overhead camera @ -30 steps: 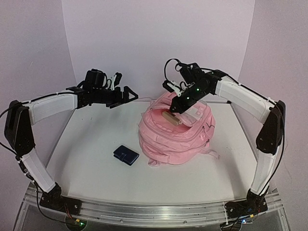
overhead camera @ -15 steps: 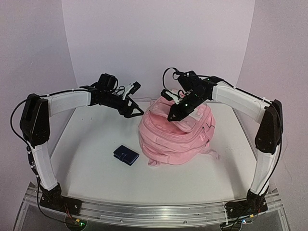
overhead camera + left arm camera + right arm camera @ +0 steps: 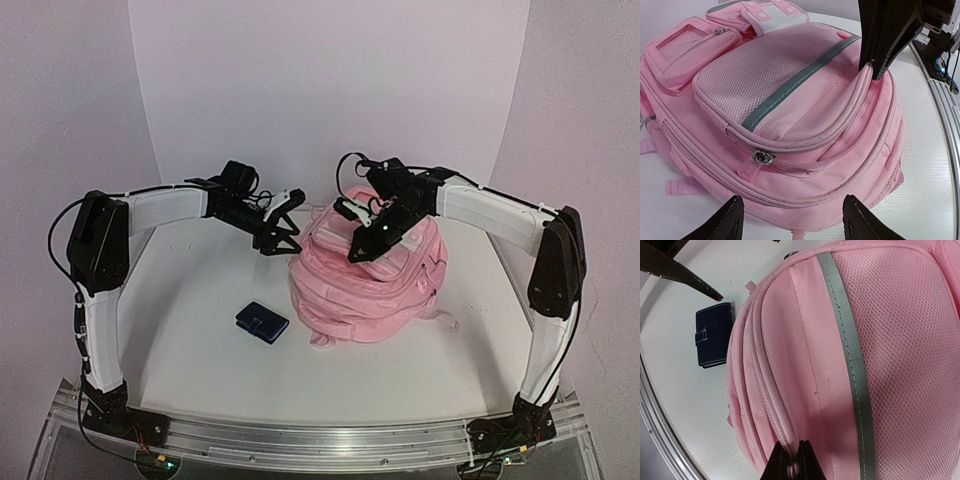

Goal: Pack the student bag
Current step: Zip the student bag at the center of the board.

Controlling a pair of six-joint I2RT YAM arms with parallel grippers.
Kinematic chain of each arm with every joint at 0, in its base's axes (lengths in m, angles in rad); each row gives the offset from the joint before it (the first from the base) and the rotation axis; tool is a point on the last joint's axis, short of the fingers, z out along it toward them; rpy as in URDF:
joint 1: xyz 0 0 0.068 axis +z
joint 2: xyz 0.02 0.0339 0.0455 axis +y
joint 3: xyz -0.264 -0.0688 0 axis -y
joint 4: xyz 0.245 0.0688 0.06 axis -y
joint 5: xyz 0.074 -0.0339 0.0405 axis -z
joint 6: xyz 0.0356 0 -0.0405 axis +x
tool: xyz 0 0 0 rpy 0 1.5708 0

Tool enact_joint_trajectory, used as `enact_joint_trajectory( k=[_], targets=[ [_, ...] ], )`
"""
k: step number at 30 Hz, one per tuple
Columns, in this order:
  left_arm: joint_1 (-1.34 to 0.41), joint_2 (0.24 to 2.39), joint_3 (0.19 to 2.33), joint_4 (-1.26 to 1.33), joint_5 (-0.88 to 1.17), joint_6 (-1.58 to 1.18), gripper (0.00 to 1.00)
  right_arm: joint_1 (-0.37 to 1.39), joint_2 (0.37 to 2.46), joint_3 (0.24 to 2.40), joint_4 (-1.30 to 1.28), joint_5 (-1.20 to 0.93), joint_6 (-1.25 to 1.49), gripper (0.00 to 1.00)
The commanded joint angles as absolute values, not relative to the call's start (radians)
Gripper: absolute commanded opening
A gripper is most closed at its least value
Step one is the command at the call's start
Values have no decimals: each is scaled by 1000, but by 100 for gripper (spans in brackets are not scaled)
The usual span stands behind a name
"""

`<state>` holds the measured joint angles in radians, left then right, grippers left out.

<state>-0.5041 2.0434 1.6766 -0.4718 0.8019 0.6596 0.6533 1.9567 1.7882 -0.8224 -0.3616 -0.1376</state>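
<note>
Backpack (image 3: pixel 365 290) lies on the white table (image 3: pixel 190 370), right of centre, slumped into a rounded heap with its pocketed front facing up. Seen from overhead, its long axis runs roughly far to near, the far end leaning slightly right. Loose strap ends (image 3: pixel 441 322) trail from the near edge toward the arm bases (which end is the top I cannot tell). A grey stripe (image 3: pixel 795 85) runs along the mesh front pocket. Right gripper (image 3: pixel 360 248) sits on top of the backpack, jaws pressed together on the piped seam at the pocket's edge, pinching pink fabric. Left gripper (image 3: pixel 287 222) hangs just beside the backpack's far-left flank, not touching it, jaws apart with nothing between them. Its wrist view looks across the front at a silver zip pull (image 3: pixel 762 157). Navy wallet (image 3: pixel 262 322) lies flat on the table near the backpack's left side, apart from it.
</note>
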Motion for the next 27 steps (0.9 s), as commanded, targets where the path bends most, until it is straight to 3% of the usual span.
enact_joint_trajectory(
  k=[1, 11, 16, 27],
  targets=[
    [-504, 2087, 1764, -458, 862, 737, 66, 646, 1975, 1776, -871, -312, -124, 4],
    [-506, 2161, 1837, -451, 915, 761, 51, 646, 1965, 1765, -870, -303, -126, 4],
    [-507, 2170, 1835, -426, 941, 764, 52, 646, 1974, 1774, -870, -305, -124, 3],
    [-508, 2228, 1901, -480, 996, 796, 45, 646, 1973, 1776, -871, -296, -123, 3]
  ],
)
